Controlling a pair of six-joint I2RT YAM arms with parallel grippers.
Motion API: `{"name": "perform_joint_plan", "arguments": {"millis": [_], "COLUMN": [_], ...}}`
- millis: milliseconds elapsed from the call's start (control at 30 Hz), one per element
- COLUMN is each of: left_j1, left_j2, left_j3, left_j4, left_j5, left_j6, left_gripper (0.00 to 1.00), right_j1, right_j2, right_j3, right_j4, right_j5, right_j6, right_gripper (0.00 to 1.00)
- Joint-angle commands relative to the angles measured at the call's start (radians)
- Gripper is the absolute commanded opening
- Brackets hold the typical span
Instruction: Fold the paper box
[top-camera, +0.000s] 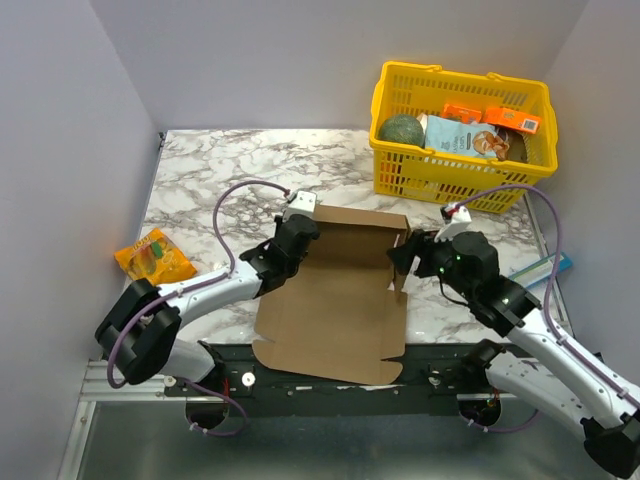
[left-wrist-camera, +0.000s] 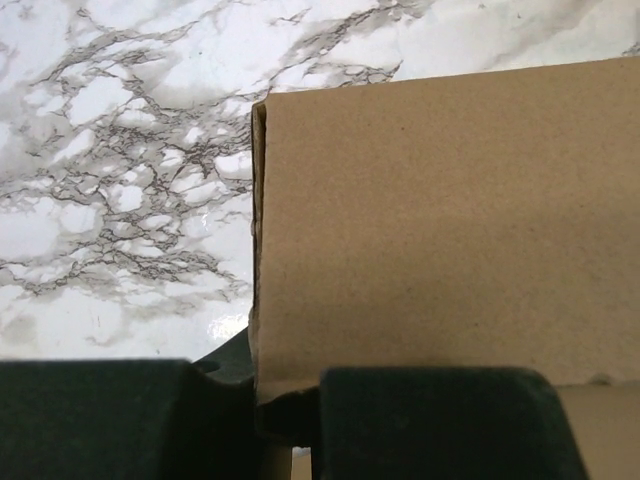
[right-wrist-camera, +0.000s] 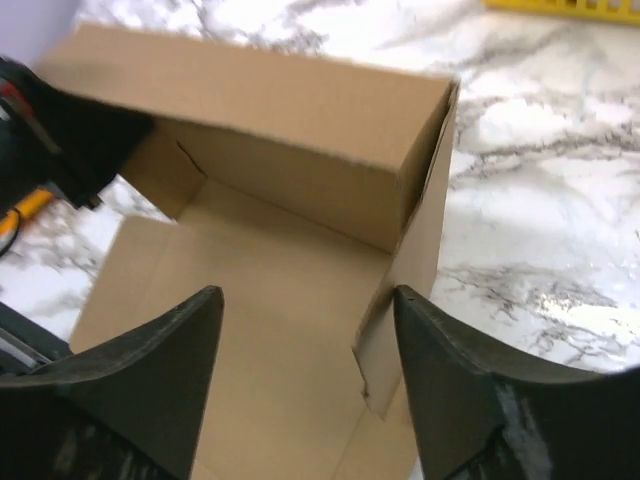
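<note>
The paper box (top-camera: 335, 310) lies in the middle of the marble table (top-camera: 200, 170) between the two arms, with its back wall and right side wall standing up and the rest flat. The left gripper (top-camera: 300, 228) pinches the left end of the back wall, and the right gripper (top-camera: 405, 255) has its fingers wide apart and empty, just by the right wall. To do this step well, the left one should hold the wall straight while the right one pushes the side wall square along its crease. The box is plain brown cardboard, stiff and a bit rough, with cut flaps and sharp folds.
</note>
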Motion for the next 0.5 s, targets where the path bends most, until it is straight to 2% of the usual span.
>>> {"name": "perform_joint_plan", "arguments": {"millis": [0,133,233,367,433,467], "left_j1": [0.049,0.145,0.170,0.195,0.196,0.196], "left_j2": [-0.109,-0.235,-0.310,-0.348,-0.351,-0.350], "left_j3": [-0.081,-0.138,-0.164,-0.181,-0.181,-0.181], "left_j4": [-0.108,-0.094,-0.086,-0.083,-0.085,-0.085], "left_j5": [0.235,0.323,0.346,0.349,0.341,0.334], "left_j6": [0.051,0.020,0.002,-0.006,-0.006,-0.006], "left_gripper": [0.00,0.00,0.00,0.00,0.00,0.00], "right_j1": [0.002,-0.020,-0.079,-0.237,-0.248,-0.247], "right_j2": [-0.052,-0.075,-0.075,-0.005,0.023,0.043], "right_j3": [0.144,0.244,0.270,0.235,0.208,0.192], "right_j4": [-0.078,-0.165,-0.171,-0.156,-0.137,-0.132], "right_j5": [0.043,0.137,0.178,0.079,0.034,-0.049], "right_j6": [-0.071,-0.147,-0.177,-0.197,-0.230,-0.240], "right_gripper": [0.82,0.84,0.84,0.75,0.73,0.70]}}
